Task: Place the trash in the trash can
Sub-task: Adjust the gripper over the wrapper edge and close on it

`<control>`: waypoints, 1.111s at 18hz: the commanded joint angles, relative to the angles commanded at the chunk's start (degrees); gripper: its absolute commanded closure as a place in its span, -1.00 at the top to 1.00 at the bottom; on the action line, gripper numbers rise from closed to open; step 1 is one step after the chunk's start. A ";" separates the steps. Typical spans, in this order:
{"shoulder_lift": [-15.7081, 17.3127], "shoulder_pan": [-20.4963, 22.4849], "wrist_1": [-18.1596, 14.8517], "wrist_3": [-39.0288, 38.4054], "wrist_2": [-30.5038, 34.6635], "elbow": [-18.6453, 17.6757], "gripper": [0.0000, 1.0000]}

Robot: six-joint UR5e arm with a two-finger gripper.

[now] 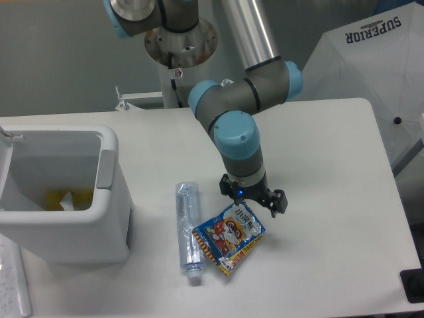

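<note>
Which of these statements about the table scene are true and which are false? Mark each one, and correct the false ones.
1. The snack bag lies on the table. True.
2. The hand is holding the snack bag in the air. False: it sits just above the bag, gripping nothing.
3. The plastic bottle is inside the trash can. False: it lies on the table beside the snack bag.
4. The trash can stands to the left of the bottle in the picture. True.
5. Something yellow shows at the bottom of the trash can. True.
</note>
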 joint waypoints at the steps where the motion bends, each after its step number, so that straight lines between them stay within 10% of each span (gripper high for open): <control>1: 0.18 -0.09 0.71 -0.18 0.00 -0.71 1.00; 20: -2.54 -1.49 2.57 11.95 0.26 -4.41 1.00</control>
